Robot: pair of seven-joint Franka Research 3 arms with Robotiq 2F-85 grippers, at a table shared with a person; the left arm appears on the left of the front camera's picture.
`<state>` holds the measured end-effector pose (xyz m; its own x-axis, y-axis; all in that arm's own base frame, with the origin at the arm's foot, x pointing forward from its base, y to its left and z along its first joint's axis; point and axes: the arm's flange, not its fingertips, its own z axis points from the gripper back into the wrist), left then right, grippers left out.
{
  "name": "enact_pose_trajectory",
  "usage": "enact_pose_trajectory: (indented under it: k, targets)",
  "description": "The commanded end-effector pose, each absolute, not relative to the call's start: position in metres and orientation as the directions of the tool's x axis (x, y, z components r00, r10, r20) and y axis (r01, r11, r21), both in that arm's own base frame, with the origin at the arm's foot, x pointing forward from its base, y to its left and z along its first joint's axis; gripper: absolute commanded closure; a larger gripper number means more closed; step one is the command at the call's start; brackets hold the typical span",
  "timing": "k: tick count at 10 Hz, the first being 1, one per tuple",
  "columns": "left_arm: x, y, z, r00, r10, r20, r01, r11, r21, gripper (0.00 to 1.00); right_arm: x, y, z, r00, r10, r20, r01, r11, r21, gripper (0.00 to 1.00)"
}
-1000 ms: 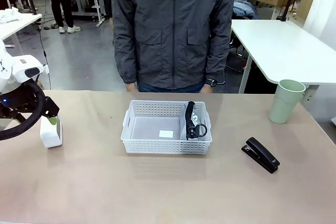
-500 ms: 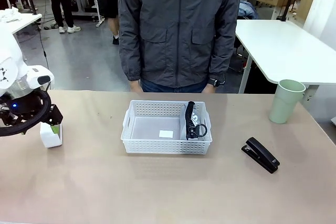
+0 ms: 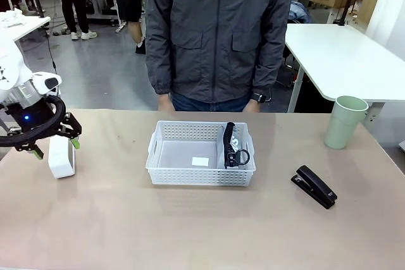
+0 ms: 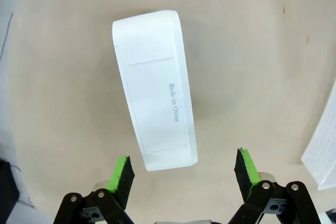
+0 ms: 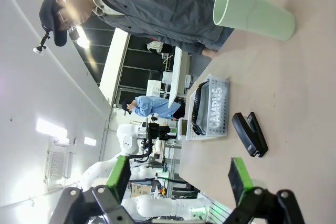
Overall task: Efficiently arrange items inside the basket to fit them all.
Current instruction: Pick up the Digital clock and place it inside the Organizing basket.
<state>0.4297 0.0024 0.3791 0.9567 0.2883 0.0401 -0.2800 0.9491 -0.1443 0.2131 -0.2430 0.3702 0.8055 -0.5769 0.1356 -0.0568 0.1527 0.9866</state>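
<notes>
The white basket (image 3: pixel 190 132) sits mid-table, and the grey pouch (image 3: pixel 233 147) with its black strap stands on edge in the basket's right part. On the left of the table stands the white boxy device (image 3: pixel 61 159). My left gripper (image 3: pixel 57 145) hangs open just above it. In the left wrist view the device (image 4: pixel 155 90) lies below, its near end between the green pads (image 4: pixel 121 174), untouched. Right of the basket lies the black stapler (image 3: pixel 314 186), and the pale green cup (image 3: pixel 345 121) stands at the far right. My right gripper (image 5: pixel 178 177) is open, looking at the cup (image 5: pixel 254 11), the stapler (image 5: pixel 251 134) and the basket (image 5: pixel 210 108).
A person in a grey jacket (image 3: pixel 215 36) stands at the far edge behind the basket, hands low at the table's rim. A corner of the basket (image 4: pixel 323 156) shows at the right of the left wrist view. Bare tabletop lies in front of the basket.
My left gripper has come down a little and turned over the white device, which stayed in place. The person has shifted slightly to the right.
</notes>
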Motion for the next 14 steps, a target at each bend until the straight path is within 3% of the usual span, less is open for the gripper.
enact_pose_trajectory:
  k: [1,5,7,10,14]
  targets:
    - [0.430,-0.002,0.380,0.951,0.309,0.026,-0.302,0.942,-0.147,0.00,0.215,-0.244,0.372,0.797,-0.581,0.166,-0.091,0.156,0.983,0.00]
    - [0.432,-0.001,0.374,0.944,0.329,0.026,-0.324,0.939,-0.115,0.00,0.215,-0.244,0.372,0.797,-0.581,0.166,-0.091,0.156,0.983,0.00]
    - [0.442,0.000,0.355,0.909,0.416,0.028,-0.414,0.908,-0.060,0.00,0.215,-0.244,0.372,0.797,-0.581,0.166,-0.091,0.156,0.983,0.00]
    - [0.454,0.002,0.318,0.907,0.415,-0.076,-0.418,0.908,-0.032,0.00,0.215,-0.244,0.372,0.797,-0.581,0.166,-0.091,0.156,0.983,0.00]
    - [0.450,0.009,0.321,0.904,0.421,-0.069,-0.424,0.904,-0.050,0.00,0.215,-0.244,0.372,0.797,-0.581,0.166,-0.091,0.156,0.983,0.00]
